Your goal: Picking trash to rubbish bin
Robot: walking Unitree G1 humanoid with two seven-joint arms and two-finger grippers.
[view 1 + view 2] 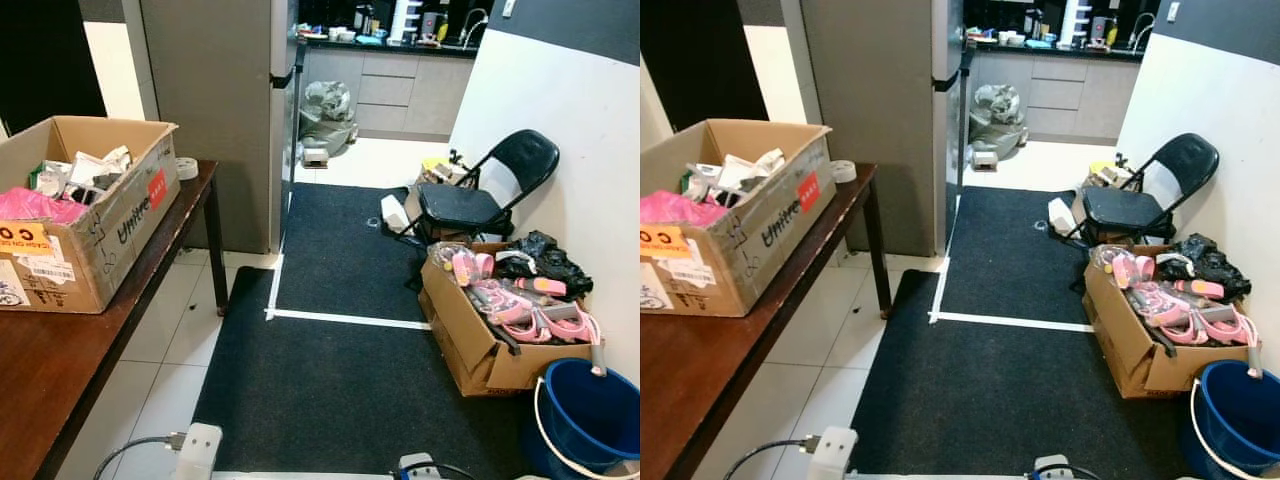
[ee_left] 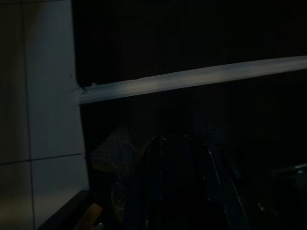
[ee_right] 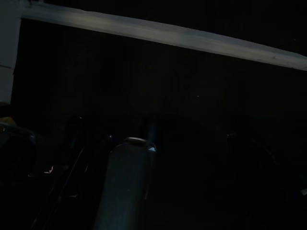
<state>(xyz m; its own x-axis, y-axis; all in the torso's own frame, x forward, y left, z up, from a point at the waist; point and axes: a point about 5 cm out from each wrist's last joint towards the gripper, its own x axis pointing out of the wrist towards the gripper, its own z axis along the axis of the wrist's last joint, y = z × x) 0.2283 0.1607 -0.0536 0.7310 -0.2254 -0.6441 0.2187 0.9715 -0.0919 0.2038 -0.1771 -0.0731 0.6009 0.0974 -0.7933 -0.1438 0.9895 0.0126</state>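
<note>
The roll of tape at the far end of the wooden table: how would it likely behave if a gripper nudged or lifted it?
The roll of tape lies flat near the corner of the wooden table, so a nudge would probably slide it rather than roll it. Sitting that near the edge, it could drop off. It looks small and rigid, so likely light and firm to lift.

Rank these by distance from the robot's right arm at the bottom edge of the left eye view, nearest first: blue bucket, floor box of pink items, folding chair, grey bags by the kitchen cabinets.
1. Blue bucket, low on the right, near the right arm.
2. Floor box of pink items, just behind the bucket, by the wall.
3. Folding chair, farther along the right wall.
4. Grey bags, far back by the kitchen cabinets.
</note>
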